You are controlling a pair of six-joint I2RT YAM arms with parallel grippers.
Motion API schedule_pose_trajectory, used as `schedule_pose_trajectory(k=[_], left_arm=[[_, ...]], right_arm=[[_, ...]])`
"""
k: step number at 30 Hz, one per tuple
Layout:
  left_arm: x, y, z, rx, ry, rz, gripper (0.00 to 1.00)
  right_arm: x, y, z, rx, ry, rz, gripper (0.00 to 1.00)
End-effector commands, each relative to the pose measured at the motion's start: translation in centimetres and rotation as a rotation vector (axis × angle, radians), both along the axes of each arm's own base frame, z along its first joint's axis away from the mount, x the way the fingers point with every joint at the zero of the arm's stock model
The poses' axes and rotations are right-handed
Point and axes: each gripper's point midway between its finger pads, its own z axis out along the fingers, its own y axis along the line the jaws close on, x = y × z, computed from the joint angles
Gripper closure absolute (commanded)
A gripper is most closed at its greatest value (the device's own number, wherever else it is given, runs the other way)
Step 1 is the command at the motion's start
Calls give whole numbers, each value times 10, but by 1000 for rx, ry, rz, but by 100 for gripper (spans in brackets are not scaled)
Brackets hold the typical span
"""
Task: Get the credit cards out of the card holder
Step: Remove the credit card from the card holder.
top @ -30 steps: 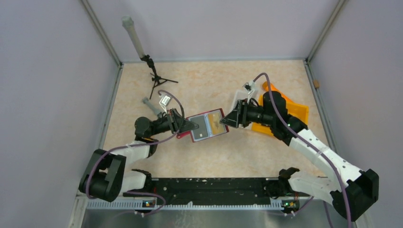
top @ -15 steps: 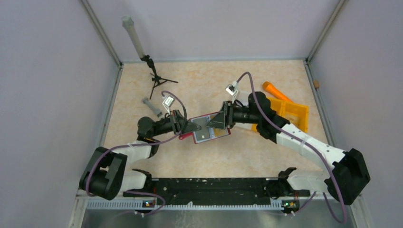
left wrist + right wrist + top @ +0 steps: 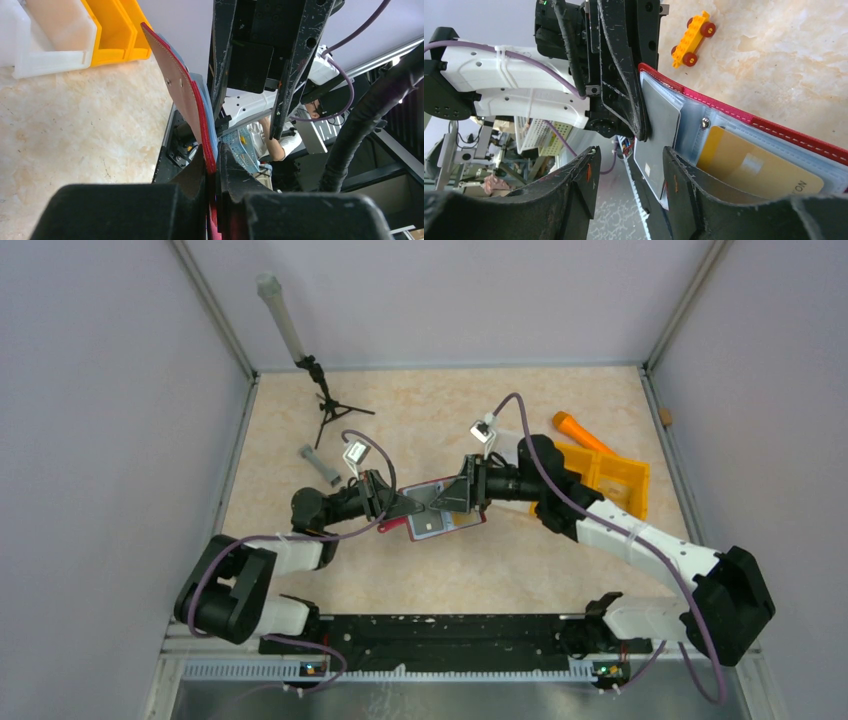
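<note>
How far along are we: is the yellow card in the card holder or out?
In. The yellow card lies inside a clear pocket of the open red card holder, not pulled free.

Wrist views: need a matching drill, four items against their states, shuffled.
Items:
1. left claw
2. right claw
3. tan-yellow card
4. toy car

States:
A. lying on the table
B. jaws apart
C. shut on the edge of the card holder
D. tucked in a clear pocket

Pairs: 1-C, 2-B, 3-D, 4-A
</note>
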Motion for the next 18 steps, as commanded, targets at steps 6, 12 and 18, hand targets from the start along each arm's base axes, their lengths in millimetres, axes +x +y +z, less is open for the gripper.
schedule_pose_trajectory(k=[6, 12, 18], left_arm=[[-7, 1, 29, -83, -120, -18, 100], [-8, 1, 30, -86, -123, -22, 100], [-5, -1, 26, -79, -122, -18, 100]], right_arm=[[4, -8, 0, -47, -67, -55, 48], [0, -4, -3, -25, -47, -26, 48], [-12, 4, 9, 71, -12, 46, 55]])
